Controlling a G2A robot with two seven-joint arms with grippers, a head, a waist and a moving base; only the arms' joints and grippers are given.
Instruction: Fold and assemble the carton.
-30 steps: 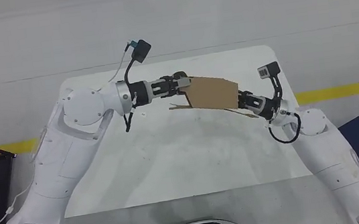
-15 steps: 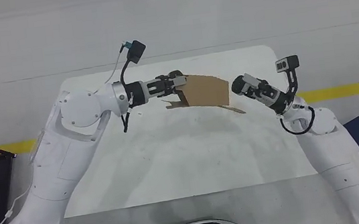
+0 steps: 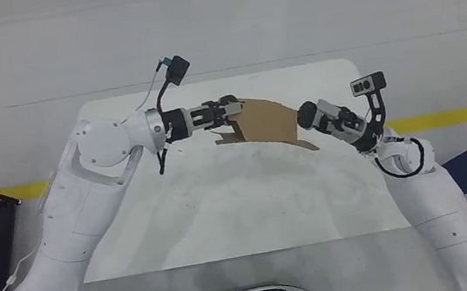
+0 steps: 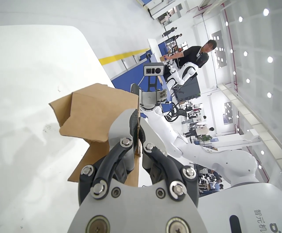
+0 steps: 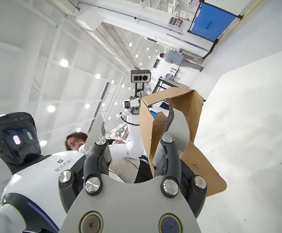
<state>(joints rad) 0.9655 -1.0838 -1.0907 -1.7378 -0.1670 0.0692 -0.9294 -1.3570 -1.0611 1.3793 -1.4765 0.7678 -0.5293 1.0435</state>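
White table (image 3: 225, 217), with the brown carton (image 3: 270, 119) over its far middle, partly opened into a tube with loose flaps and held between the two arms. At one end the left gripper (image 4: 137, 130) is pinched narrow on the carton's thin edge. At the other end the right gripper (image 5: 136, 115) is spread wide, both fingers just short of the open mouth, not clamping.

A white table (image 3: 224, 208) with rounded corners is set on a pale grey floor (image 3: 219, 24), which is crossed by a yellow painted stripe (image 3: 449, 116). A blue wall panel (image 5: 211, 19) is seen beyond.
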